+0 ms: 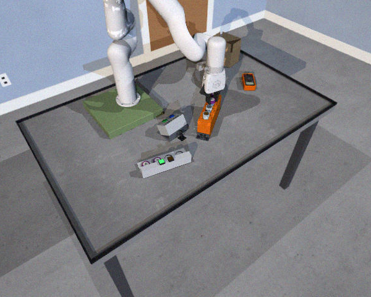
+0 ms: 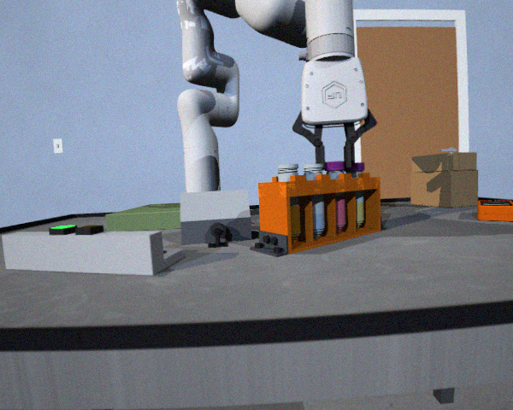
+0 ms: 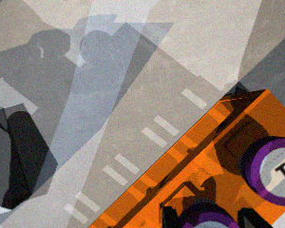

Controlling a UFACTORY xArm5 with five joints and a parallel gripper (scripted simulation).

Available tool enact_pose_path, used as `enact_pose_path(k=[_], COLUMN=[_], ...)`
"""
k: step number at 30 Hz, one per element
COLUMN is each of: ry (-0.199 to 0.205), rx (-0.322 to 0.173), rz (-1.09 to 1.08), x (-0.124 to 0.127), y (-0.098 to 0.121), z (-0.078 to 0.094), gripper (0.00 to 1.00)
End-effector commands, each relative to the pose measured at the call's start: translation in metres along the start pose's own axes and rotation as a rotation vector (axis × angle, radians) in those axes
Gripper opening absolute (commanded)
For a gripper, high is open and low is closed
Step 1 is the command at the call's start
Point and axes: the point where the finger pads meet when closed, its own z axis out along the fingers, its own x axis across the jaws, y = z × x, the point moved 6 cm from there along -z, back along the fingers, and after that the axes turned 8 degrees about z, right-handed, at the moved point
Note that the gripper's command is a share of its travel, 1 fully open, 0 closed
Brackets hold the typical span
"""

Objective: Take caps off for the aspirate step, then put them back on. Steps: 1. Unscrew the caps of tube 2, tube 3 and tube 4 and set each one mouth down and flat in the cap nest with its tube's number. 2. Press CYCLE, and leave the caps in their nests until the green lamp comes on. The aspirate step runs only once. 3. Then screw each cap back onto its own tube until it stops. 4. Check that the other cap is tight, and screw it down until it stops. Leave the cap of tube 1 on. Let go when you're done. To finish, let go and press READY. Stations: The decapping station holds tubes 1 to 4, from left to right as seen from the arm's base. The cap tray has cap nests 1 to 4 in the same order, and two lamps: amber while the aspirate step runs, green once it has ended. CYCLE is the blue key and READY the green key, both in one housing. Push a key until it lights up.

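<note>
Jaws are closed on the purple cap of tube 2 (image 2: 336,165), which sits on top of its tube in the orange decapping station (image 2: 274,202) on the counter (image 1: 243,134). The arm comes straight down over the station, probably so the wrist can twist the cap around the tube's axis. Next to it, at the station's far end from the exterior camera, the cap of tube 1 (image 3: 275,171) is on its tube, marked "1" in the wrist view. The two tubes at the station's near end, tube 3 (image 2: 313,168) and tube 4 (image 2: 287,169), stand open with bare grey threads. Their caps appear to lie in the cap tray (image 1: 166,167), in front of the station: two purple rings show there, but nest numbers are too small to read. The green lamp (image 1: 161,161) on the tray is lit, so the aspirate step looks finished and this is likely the recapping stage, with cap 2 being screwed down. The key housing (image 1: 172,126) sits beside the station, towards the arm's base; its key lights cannot be told.
</note>
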Motion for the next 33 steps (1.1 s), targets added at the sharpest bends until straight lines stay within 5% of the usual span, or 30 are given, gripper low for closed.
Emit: enact_pose_path(k=[1, 6, 33], ry=[0.004, 0.004, 0.004], rx=[-0.001, -0.001, 0.001], rz=[0.000, 0.000, 1.169], x=[0.0007, 0.0007, 0.0007], y=[0.0006, 0.0006, 0.0006], z=[-0.0012, -0.0012, -0.0001], gripper=[0.00, 0.00, 0.00])
